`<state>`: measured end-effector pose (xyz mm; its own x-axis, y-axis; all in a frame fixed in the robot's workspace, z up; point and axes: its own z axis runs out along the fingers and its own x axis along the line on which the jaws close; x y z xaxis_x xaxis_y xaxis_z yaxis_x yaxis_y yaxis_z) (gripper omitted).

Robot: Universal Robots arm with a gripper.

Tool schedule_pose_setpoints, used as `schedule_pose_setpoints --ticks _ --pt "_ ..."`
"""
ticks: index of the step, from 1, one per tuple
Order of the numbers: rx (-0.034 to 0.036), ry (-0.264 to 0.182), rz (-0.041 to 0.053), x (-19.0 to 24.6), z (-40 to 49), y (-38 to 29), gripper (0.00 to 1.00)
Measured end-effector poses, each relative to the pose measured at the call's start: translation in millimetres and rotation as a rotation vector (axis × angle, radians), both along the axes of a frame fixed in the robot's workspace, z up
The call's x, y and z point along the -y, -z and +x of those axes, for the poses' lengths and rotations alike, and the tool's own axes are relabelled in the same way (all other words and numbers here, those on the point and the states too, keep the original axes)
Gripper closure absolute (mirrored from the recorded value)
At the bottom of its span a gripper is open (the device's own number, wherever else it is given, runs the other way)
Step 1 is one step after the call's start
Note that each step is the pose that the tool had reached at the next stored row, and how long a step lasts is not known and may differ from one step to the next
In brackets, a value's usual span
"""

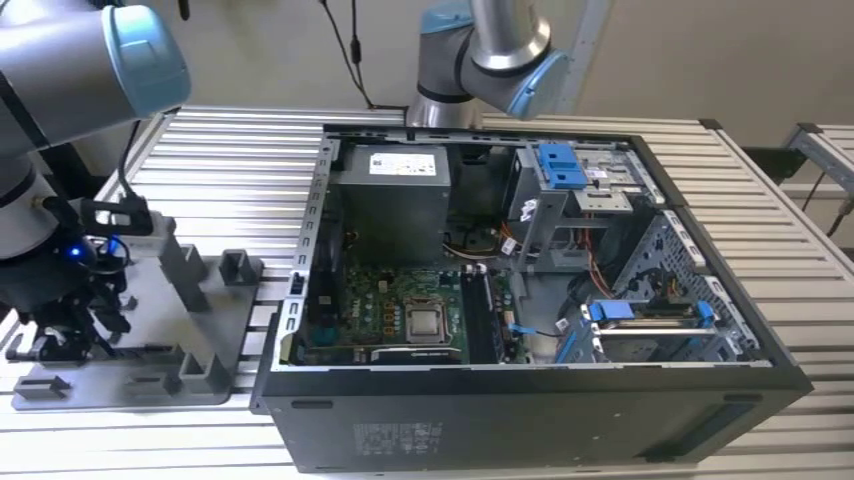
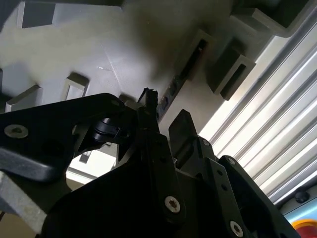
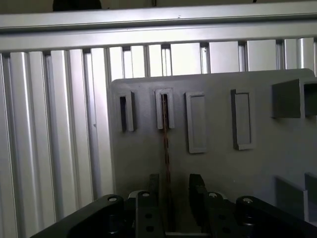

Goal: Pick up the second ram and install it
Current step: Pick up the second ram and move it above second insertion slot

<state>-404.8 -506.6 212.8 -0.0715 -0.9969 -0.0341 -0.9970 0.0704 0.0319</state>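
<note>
No print here that you can read. Pale label (image 1: 407,162) on top of the power supply (image 1: 390,205): lines of print, too small to make out. Patch of pale print (image 1: 400,437) on the near outer wall of the computer case (image 1: 561,420): same, illegible. Small white sticker (image 1: 597,176) beside the blue drive latches (image 1: 561,165): you can make out dark marks, no letters or numbers

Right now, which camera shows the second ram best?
The first wrist view: the second ram runs edge-on from its tray slot into the open gripper. The second wrist view shows a short dark stretch; so does the exterior view.
</note>
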Motion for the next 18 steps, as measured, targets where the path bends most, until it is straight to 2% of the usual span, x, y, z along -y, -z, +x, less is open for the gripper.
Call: schedule_pose_setpoints --ticks 7,14,18 --pt "0.0001 -0.032 0.0002 0.2 -4.5 7.9 0.62" --pt "0.0009 -0.111 0.0023 0.3 -7.6 14.9 0.62" --pt "0.0013 -0.139 0.0025 0.4 -8.4 17.5 0.62"
